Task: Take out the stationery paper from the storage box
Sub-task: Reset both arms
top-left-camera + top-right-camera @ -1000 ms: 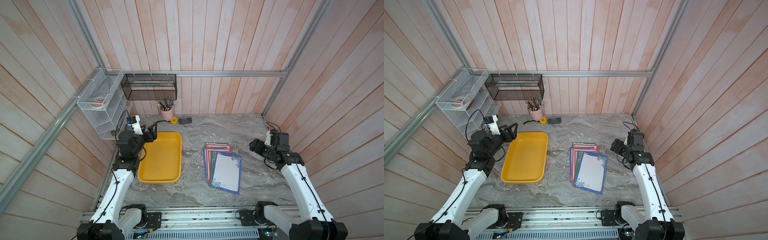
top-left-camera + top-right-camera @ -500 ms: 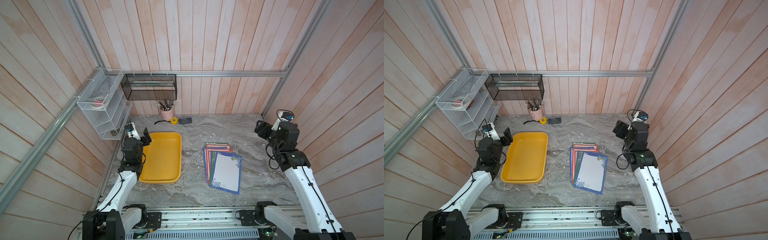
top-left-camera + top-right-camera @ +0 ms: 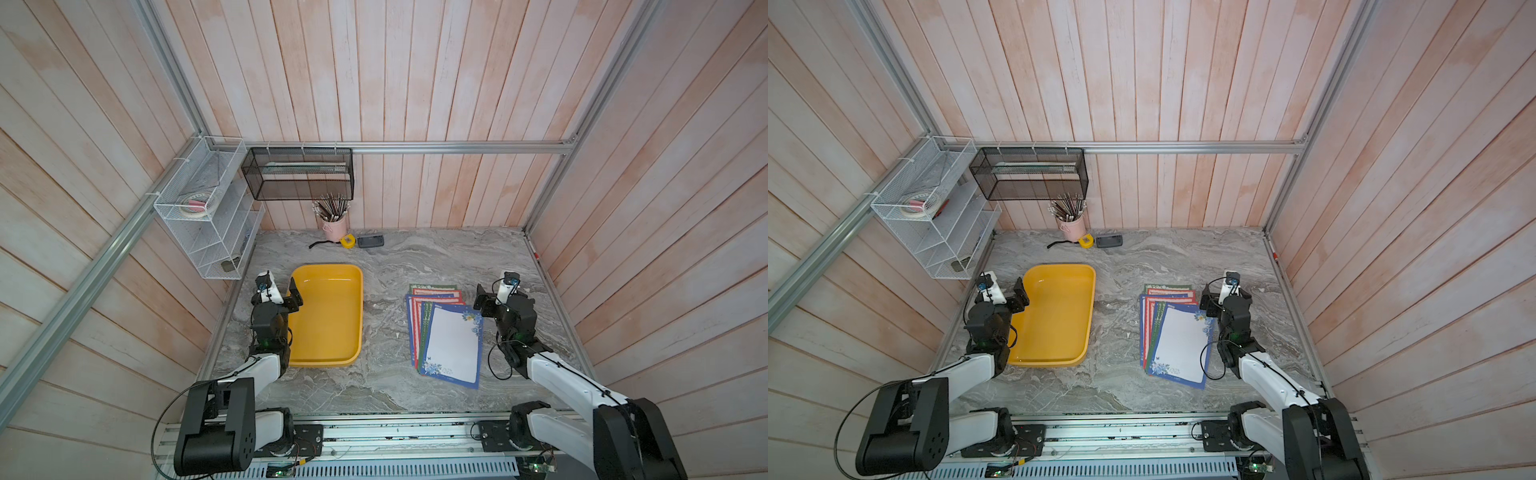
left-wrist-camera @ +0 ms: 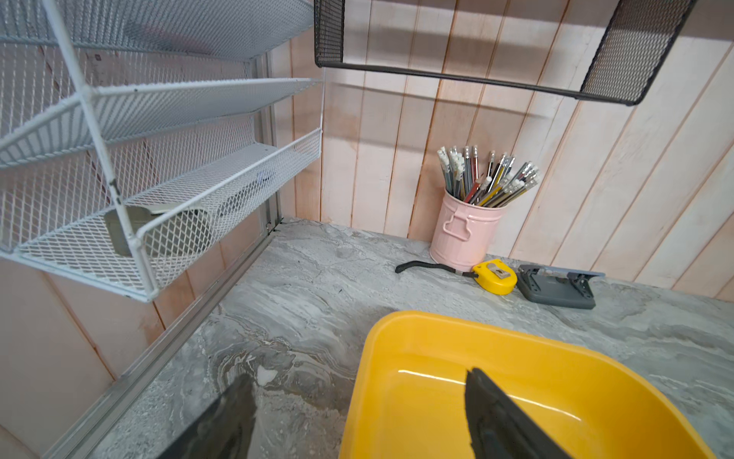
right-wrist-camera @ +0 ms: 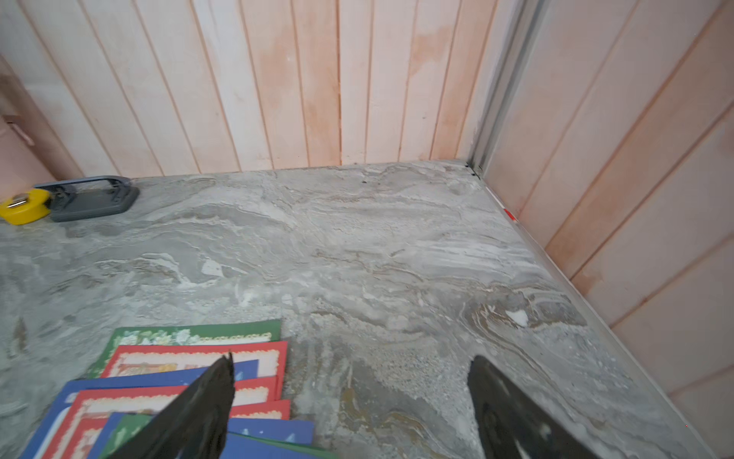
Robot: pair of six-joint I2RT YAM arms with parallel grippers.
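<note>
Arms pulled back; left fingers (image 4: 501, 419), right fingers (image 5: 197, 411) wide, empty; stationery paper (image 3: 453, 340) fanned, blue-bordered topmost.

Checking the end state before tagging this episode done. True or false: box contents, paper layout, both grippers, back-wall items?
1. The storage box is empty. True.
2. The stationery paper is a squared-up stack. False: it is fanned out on the table, blue-bordered sheet on top.
3. The right gripper grips a sheet. False: it is open, holding nothing.
4. The left gripper is open. True.
5. The yellow tape measure lies between the pink pencil cup and the grey hole punch. True.
</note>
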